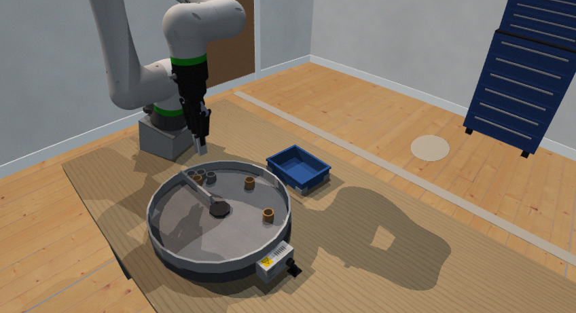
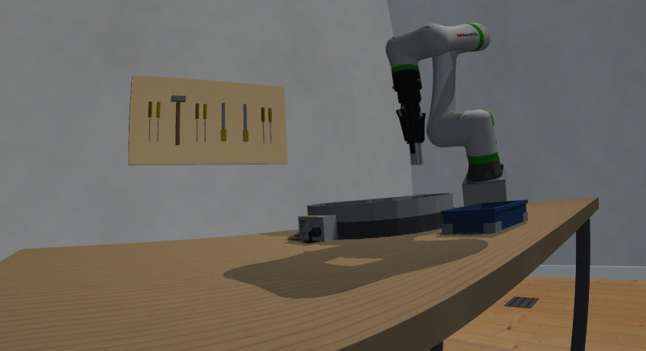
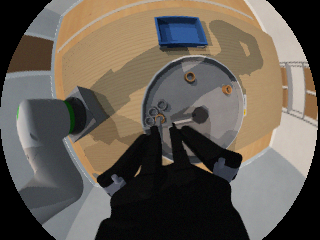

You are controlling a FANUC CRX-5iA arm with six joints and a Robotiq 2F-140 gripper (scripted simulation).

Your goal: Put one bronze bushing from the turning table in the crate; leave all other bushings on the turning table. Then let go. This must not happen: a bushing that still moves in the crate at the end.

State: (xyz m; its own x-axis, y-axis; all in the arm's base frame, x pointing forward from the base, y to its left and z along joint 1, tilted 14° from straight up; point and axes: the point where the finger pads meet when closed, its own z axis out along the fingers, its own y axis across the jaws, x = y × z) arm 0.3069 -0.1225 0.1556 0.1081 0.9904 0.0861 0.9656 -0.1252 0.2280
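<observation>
My gripper (image 1: 200,147) (image 2: 416,158) (image 3: 164,122) is nearly closed with nothing between its fingers, high above the table by the arm-side rim of the turning table (image 1: 238,241) (image 2: 375,212) (image 3: 212,90). One bronze bushing (image 1: 249,184) (image 3: 190,81) stands on the side towards the crate. Another bronze bushing (image 1: 267,218) (image 3: 227,90) stands nearer the control box. A third bronze bushing (image 1: 196,181) stands at the bar's outer end, close among grey bushings. The blue crate (image 1: 299,170) (image 2: 466,220) (image 3: 181,33) is empty inside.
A fixed bar (image 1: 200,190) (image 3: 185,121) reaches from the rim to the dark hub (image 1: 219,209) (image 3: 200,114). Three grey bushings stand by its outer end, one of them (image 1: 210,178) slightly apart. A control box (image 1: 275,261) (image 2: 317,227) sits at the turning table's outer side.
</observation>
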